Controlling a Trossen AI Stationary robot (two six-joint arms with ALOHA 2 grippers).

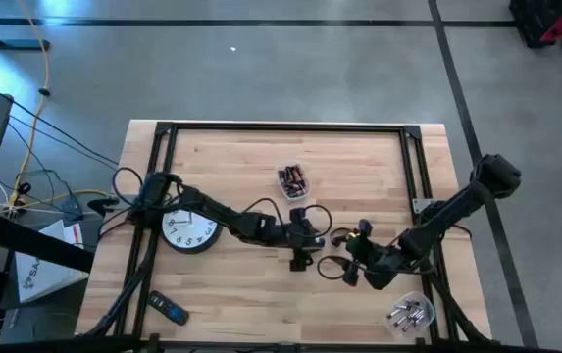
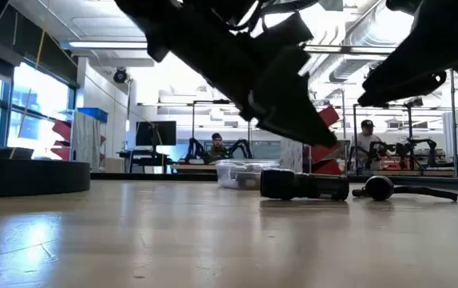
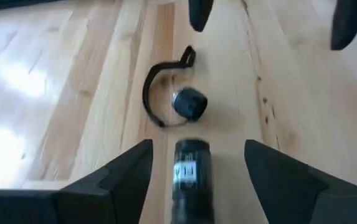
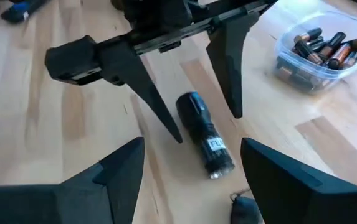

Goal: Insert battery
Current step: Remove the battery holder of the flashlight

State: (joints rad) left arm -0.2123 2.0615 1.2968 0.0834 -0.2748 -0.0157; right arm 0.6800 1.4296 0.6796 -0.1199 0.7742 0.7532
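The flashlight body is lying on its side on the bare wood near the middle of the table, with its open end facing the detached tail cap. The cap, with a wrist strap looped from it, is sitting just beside that end, apart from it. No battery is showing in the flashlight or in either gripper, so the opening step is judged complete, while fetching a battery, inserting it and refitting the cap are all remaining.

The left gripper is hanging directly above the flashlight body, its fingers spread wide to either side of it and gripping nothing. The right gripper is hovering close by, pointing toward the same spot, likewise spread wide and empty.

A clear container of batteries is standing toward the far side of the table, well apart from the flashlight. A second clear container, holding silvery parts that cannot be identified, is sitting at the near right corner. A wall clock is lying face up beneath the left arm, and a small dark device with blue on it is resting near the front left edge. The two grippers are crowding one small area, so collision between them is judged the main obstruction.
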